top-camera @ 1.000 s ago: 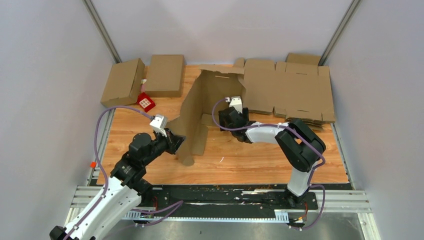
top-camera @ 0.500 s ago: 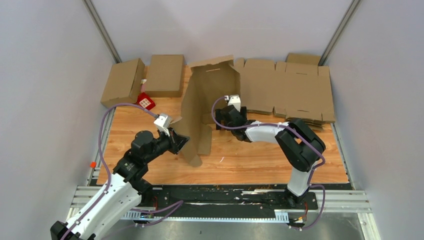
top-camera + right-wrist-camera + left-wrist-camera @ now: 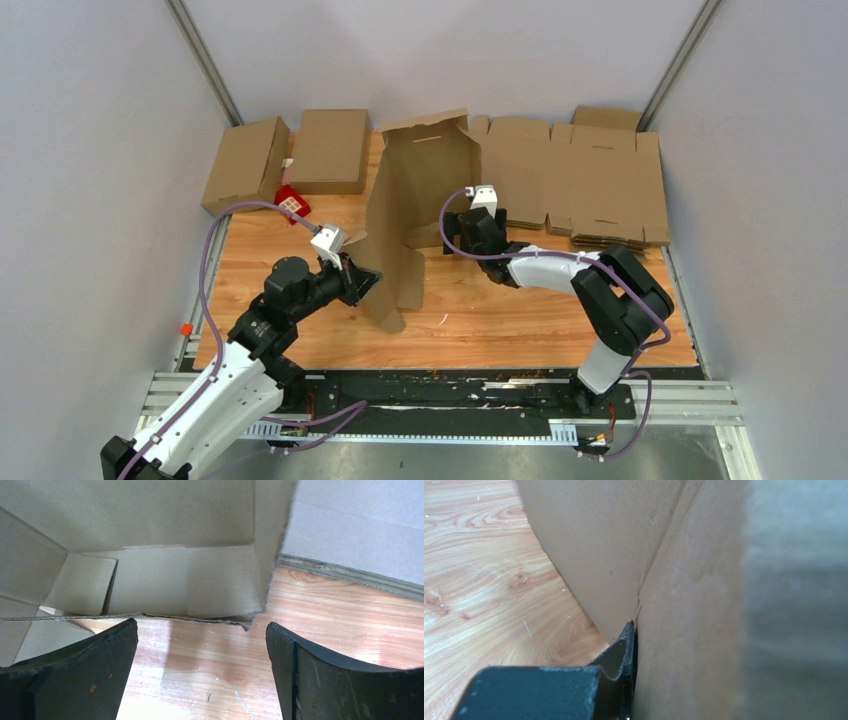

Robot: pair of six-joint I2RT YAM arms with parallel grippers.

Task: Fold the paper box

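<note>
The paper box (image 3: pixel 415 200) is a brown cardboard blank standing half erected in the middle of the table, its open side facing the front. My left gripper (image 3: pixel 366 284) is shut on the box's lower left panel. In the left wrist view one dark finger (image 3: pixel 620 655) presses flat against the cardboard (image 3: pixel 689 610), and the other finger is hidden behind it. My right gripper (image 3: pixel 472 236) stands open just right of the box. Its fingers (image 3: pixel 85 670) are wide apart over bare wood, a little short of the box's lower edge (image 3: pixel 190 580), with nothing between them.
Two folded boxes (image 3: pixel 245 163) (image 3: pixel 330 150) lie at the back left, with a small red object (image 3: pixel 291 205) in front of them. A stack of flat cardboard blanks (image 3: pixel 590 180) fills the back right, close behind the right gripper. Grey walls enclose the table.
The box has swung up from leaning to nearly upright. My right gripper has opened slightly wider and risen a little. The left gripper has shifted slightly right with the panel.
</note>
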